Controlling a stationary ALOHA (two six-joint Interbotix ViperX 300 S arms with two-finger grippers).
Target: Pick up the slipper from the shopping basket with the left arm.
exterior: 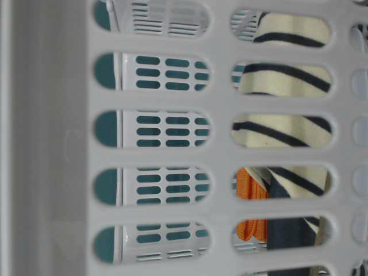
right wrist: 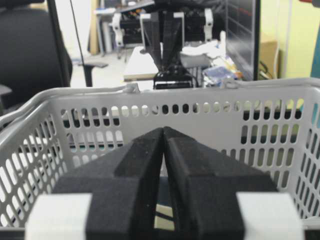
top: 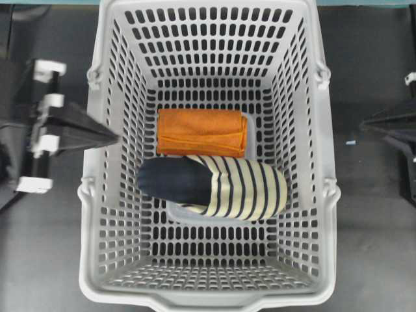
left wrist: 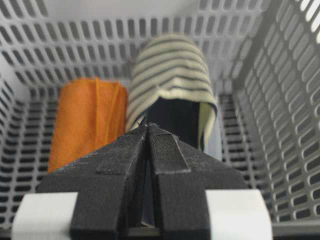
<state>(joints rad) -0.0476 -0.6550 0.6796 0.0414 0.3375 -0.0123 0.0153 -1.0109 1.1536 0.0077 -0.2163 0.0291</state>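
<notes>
The slipper (top: 214, 187) lies on the floor of the light grey shopping basket (top: 97, 195), with its cream striped toe to the right and its navy insole to the left. The left arm's gripper (top: 116, 137) hangs over the basket's left wall, shut and empty, well above the slipper. In the left wrist view the gripper's tips (left wrist: 147, 125) meet in a point, with the slipper (left wrist: 172, 80) beyond them. My right gripper (top: 365, 125) stays outside the basket's right wall. Its tips (right wrist: 163, 129) are pressed together with nothing between them. Through the slots the slipper (exterior: 282, 77) shows as cream and navy stripes.
A folded orange cloth (top: 201, 132) lies against the slipper's far side, also visible as the orange cloth (left wrist: 87, 120) left of the slipper. High slotted basket walls (left wrist: 280, 100) enclose both. The dark table (top: 370, 195) lies on either side of the basket.
</notes>
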